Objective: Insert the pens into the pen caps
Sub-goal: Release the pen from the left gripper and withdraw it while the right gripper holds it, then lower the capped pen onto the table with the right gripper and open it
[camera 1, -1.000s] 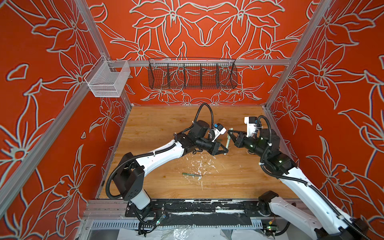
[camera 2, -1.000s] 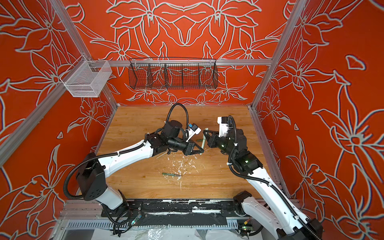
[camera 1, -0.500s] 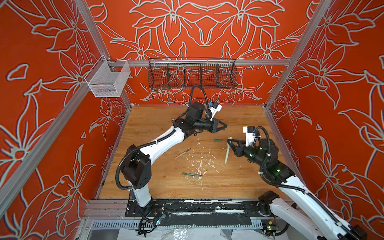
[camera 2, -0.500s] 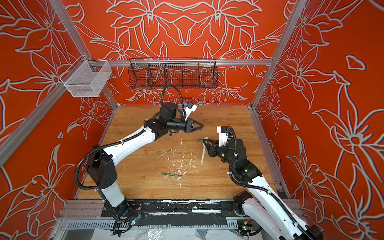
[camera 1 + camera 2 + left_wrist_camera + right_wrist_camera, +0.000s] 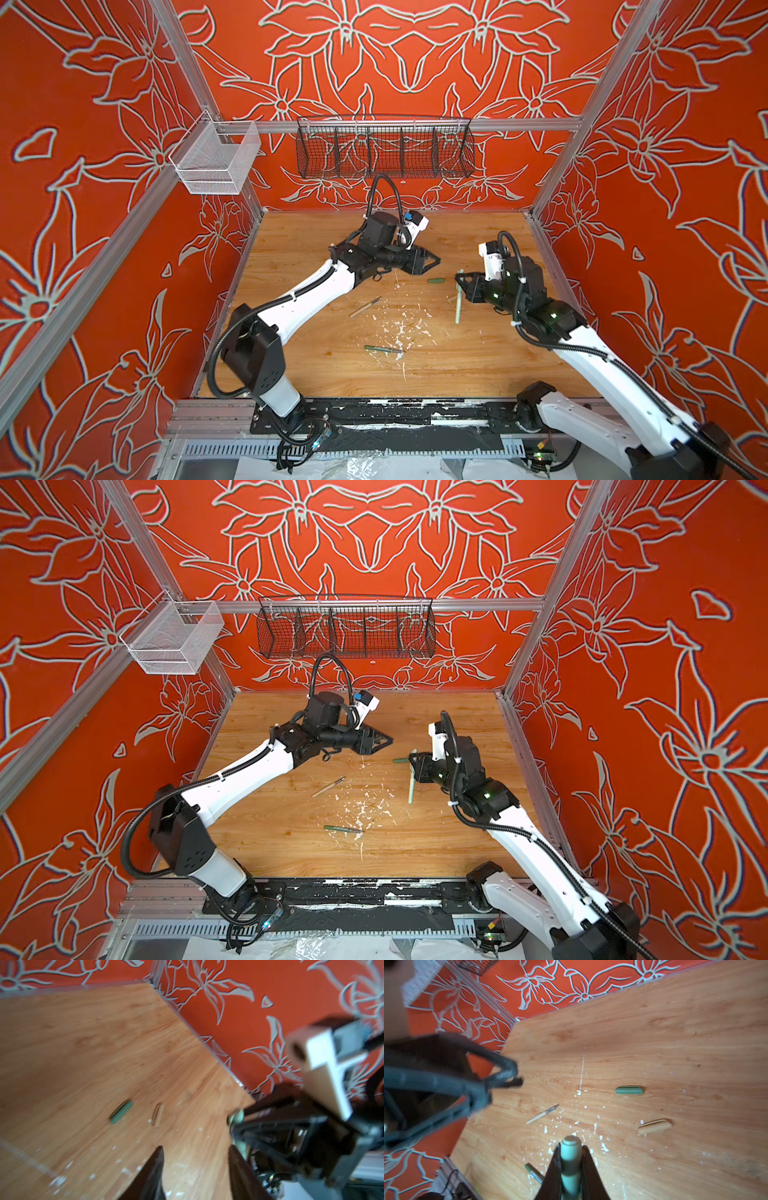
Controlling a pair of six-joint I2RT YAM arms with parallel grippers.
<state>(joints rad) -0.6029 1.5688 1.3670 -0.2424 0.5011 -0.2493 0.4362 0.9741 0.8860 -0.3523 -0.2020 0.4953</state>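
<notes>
Although the pale green pen (image 5: 458, 311), a slim plastic stick, looks capped, since no loose light green cap shows anywhere, I judge the job roughly a third done. In both top views the right gripper (image 5: 459, 284) is clamped on it right of centre. The left gripper (image 5: 434, 262) hangs empty farther back near the middle. Just left of the held pen lie the dark green cap (image 5: 436, 281), a stubby tube, and nearer, the tan cap (image 5: 451, 297). The thin tan pen (image 5: 365, 306) rests left of centre and the dark green pen (image 5: 380, 349) nearest the front, both uncapped and well apart from their caps. The left wrist view is blurred, but it shows that arm's dark fingers (image 5: 153, 1172) apart with nothing between them. In the right wrist view the pads (image 5: 589, 1172) press both sides of the pale green barrel, whose rounded end pokes out beyond them. The surface is a pale wooden board (image 5: 311, 249) speckled with white paint flecks (image 5: 399, 332). Orange walls (image 5: 374, 62) with pale flower outlines enclose it, with a black wire basket (image 5: 384, 145) and a white mesh basket (image 5: 212, 162) hung on the far rail.
</notes>
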